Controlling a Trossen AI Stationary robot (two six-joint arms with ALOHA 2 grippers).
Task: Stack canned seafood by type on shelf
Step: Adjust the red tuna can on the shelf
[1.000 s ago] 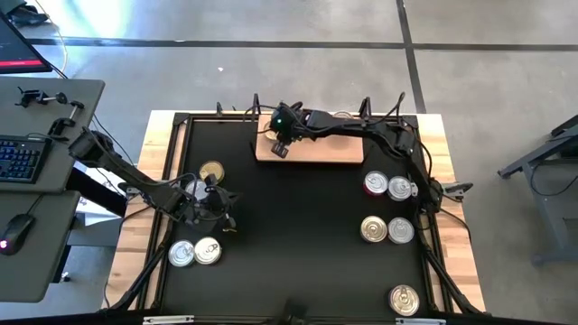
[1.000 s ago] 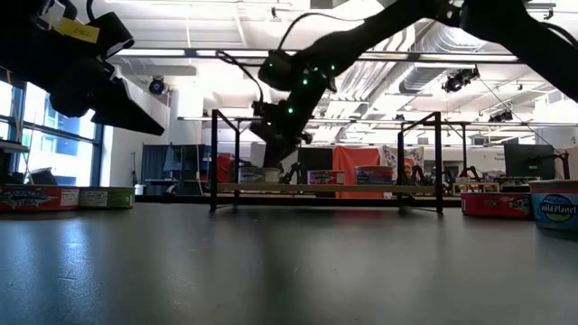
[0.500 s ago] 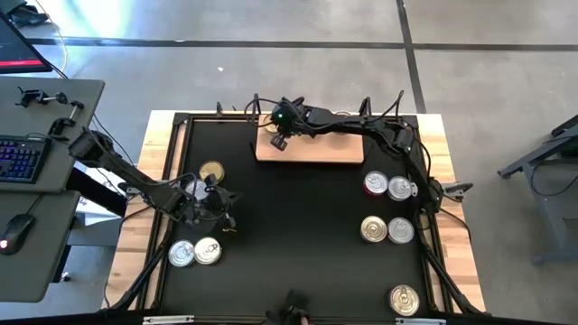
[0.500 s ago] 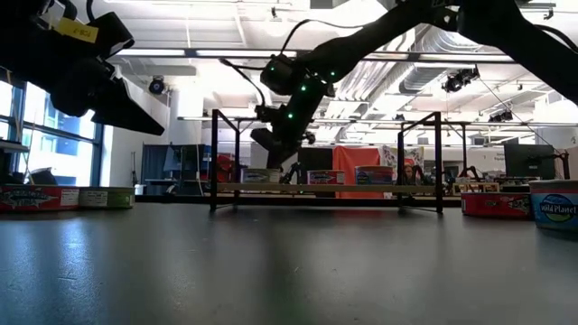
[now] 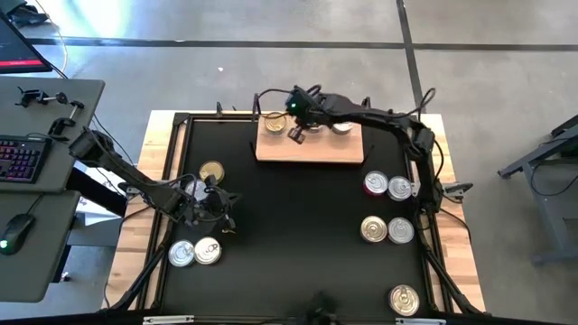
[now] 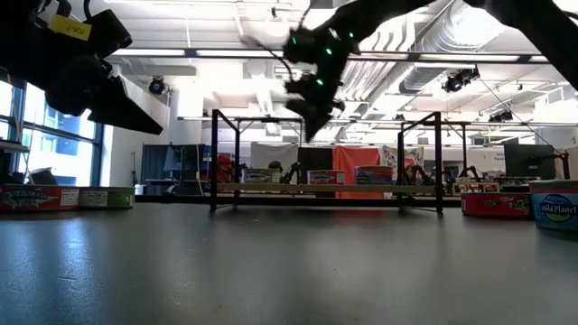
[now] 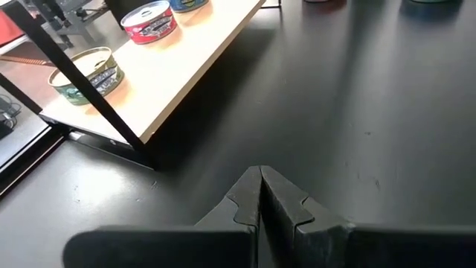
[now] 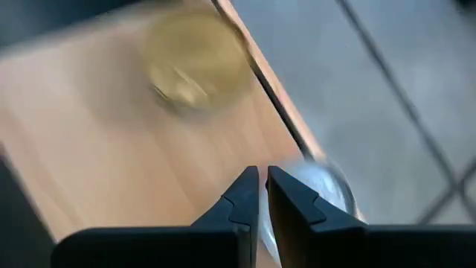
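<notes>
Jaws of both grippers were together, holding nothing. The right gripper [image 5: 295, 134] hung above the shelf [image 5: 309, 149]; only its wrist view showed a gold can [image 8: 195, 63] below. The left gripper [image 5: 228, 223] waited well off the shelf, near two cans [image 5: 195, 252].

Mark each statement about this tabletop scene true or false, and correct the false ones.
1. The right gripper is above the shelf. True.
2. The right gripper holds a can. False: its fingers are shut on nothing.
3. Two cans lie side by side near the table's front left. True.
4. The shelf is bare. False: a gold can and others sit on it.
5. The left gripper is shut. True.
</notes>
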